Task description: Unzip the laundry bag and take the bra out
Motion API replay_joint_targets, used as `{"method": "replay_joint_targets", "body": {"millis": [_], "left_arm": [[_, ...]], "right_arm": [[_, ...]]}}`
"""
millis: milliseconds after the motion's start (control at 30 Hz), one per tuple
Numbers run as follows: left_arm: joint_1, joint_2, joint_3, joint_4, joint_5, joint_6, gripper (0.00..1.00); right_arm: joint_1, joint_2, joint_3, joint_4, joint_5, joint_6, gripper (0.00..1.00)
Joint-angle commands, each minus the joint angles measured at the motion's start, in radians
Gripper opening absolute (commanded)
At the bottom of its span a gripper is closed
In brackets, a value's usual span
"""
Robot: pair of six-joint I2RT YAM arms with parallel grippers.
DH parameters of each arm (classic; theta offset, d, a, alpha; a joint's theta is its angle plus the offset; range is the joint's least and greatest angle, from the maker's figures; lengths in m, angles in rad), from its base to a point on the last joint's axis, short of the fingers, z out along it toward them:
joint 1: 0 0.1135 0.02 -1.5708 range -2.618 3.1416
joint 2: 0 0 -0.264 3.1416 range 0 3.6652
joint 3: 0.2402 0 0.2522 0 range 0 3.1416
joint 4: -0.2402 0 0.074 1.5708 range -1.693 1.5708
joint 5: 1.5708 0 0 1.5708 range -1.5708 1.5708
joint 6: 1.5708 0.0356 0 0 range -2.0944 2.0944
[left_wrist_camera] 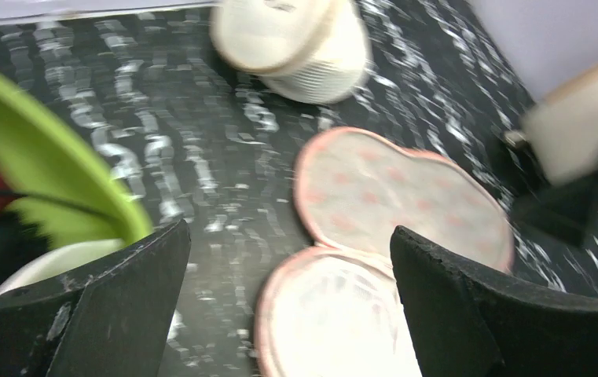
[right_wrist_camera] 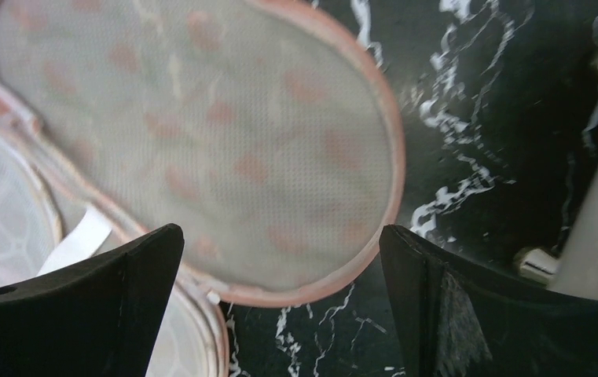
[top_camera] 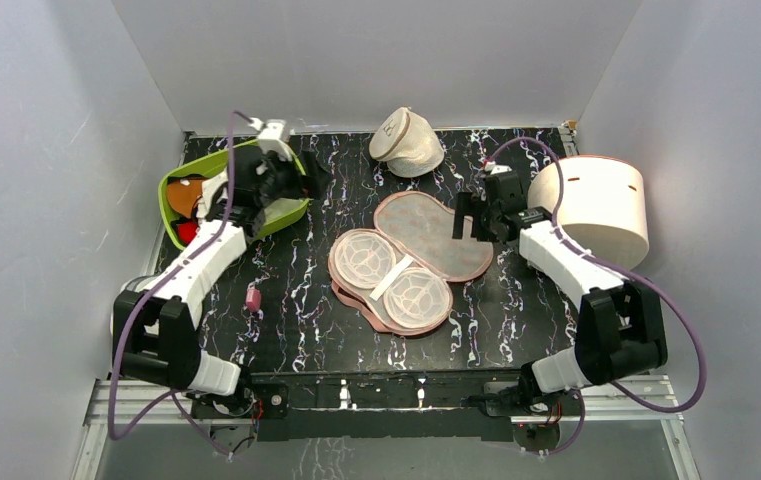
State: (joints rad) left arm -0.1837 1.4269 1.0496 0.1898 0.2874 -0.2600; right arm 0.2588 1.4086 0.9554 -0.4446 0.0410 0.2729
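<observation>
The peach-pink laundry bag (top_camera: 434,232) lies unzipped and spread open mid-table, its lid folded back to the right. Its near half (top_camera: 393,280) shows white mesh cups crossed by a white band. The bag also shows in the left wrist view (left_wrist_camera: 390,188) and the right wrist view (right_wrist_camera: 201,126). My left gripper (top_camera: 291,185) is open and empty, held above the green tray's right end (left_wrist_camera: 291,259). A white rounded shape (left_wrist_camera: 52,263) with a thin black strap lies in the tray, apparently the bra. My right gripper (top_camera: 468,222) is open and empty over the lid's right edge (right_wrist_camera: 280,259).
A green tray (top_camera: 171,190) with brown and red items sits at back left. A cream domed pouch (top_camera: 408,142) lies at the back. A white round bag (top_camera: 601,205) stands at the right. A small pink piece (top_camera: 252,298) lies near the left arm.
</observation>
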Motion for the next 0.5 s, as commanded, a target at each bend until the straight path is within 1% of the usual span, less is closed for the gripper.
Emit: {"method": "replay_joint_targets", "body": {"millis": [0,133,200,300,367,467], "left_arm": [[-0.156,-0.095,-0.02,0.043,0.039,0.098,0.97],[-0.263,-0.109,-0.032,0.044,0.021,0.16,0.98],[-0.285,-0.101,-0.038,0.053,0.033,0.172,0.98],[-0.287,-0.074,-0.036,0.048,0.03,0.166,0.98],[-0.287,-0.077,-0.039,0.057,0.041,0.163,0.98],[-0.287,-0.086,-0.048,0.072,0.047,0.163,0.97]], "right_arm": [[-0.043,0.082,0.106,0.009,0.125,-0.008,0.93],[-0.057,0.182,0.168,0.029,0.156,-0.035,0.81],[-0.056,0.243,0.229,0.024,0.159,-0.038,0.74],[-0.056,0.343,0.297,0.039,0.129,-0.031,0.65],[-0.056,0.402,0.324,0.055,0.112,-0.033,0.64],[-0.056,0.464,0.37,0.058,0.138,-0.06,0.65]]}}
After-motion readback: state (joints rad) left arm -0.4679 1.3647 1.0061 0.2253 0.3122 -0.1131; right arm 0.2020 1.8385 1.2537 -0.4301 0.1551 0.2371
